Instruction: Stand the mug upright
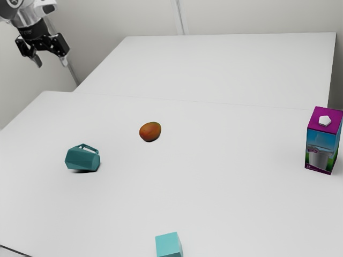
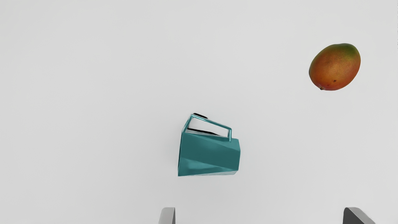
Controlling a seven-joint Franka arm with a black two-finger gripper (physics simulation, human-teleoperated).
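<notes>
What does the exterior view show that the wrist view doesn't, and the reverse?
Exterior view: the robot arm, the carton with a purple top, the light-blue block and the pale wall.

Wrist view: dark specks on the skin of the mango.

Both: the teal mug lying on its side, handle included, the mango, the open gripper and the white tabletop.

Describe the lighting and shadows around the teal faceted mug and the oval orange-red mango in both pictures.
Exterior view: a black shadow hugs the underside of the mug, a thinner one the mango. Wrist view: black, shadow-like strips beside the mug's handle, a paler sheen on some facets; soft, nearly even light on the flat white tabletop.
</notes>
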